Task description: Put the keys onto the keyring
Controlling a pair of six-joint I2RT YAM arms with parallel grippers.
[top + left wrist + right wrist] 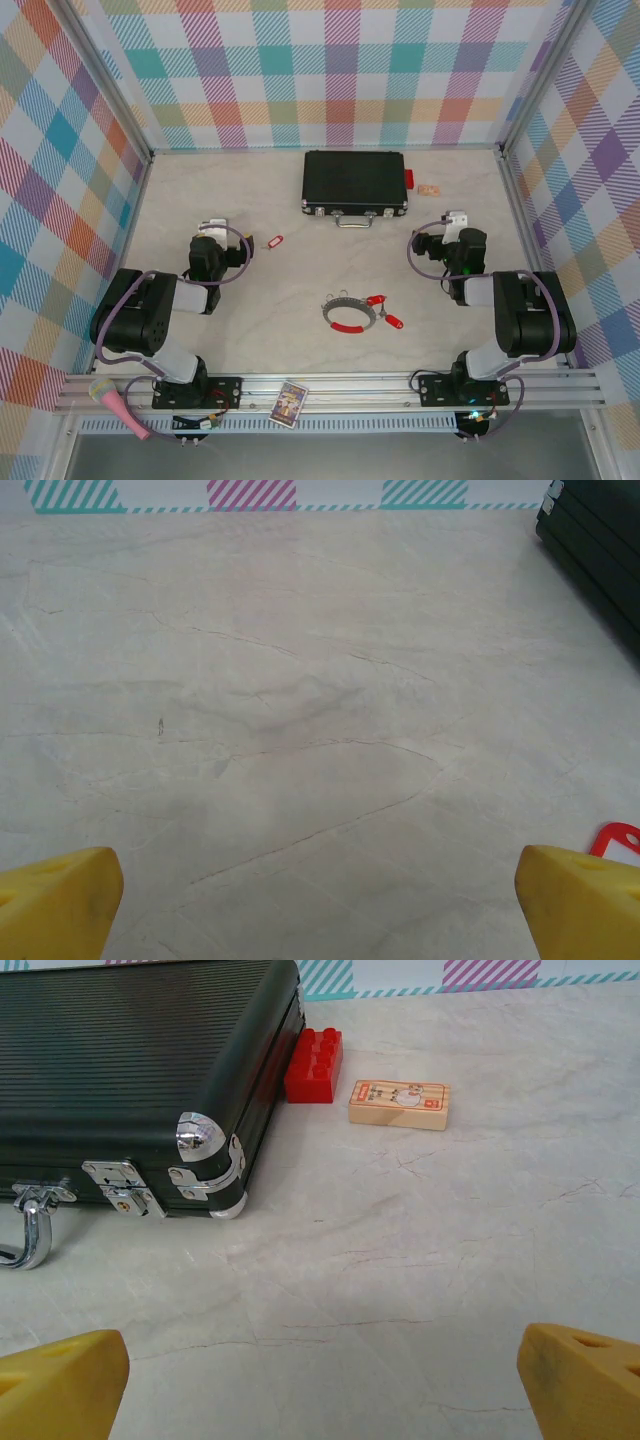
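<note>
You are looking at a pale marbled table (pixel 270 330) that is carrying a black case (pixel 355 182) at the back, a red block (pixel 408 179) just beside its right end and a wooden tile (pixel 429 190) near that. The keyring (pixel 348 315) is lying mid-table, two keys (pixel 376 299) sitting just right of it and a third key (pixel 274 241) resting well apart to the left.

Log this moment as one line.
left gripper: open, empty | right gripper: open, empty | keyring: table centre | keys: two right of keyring, one near left gripper
</note>
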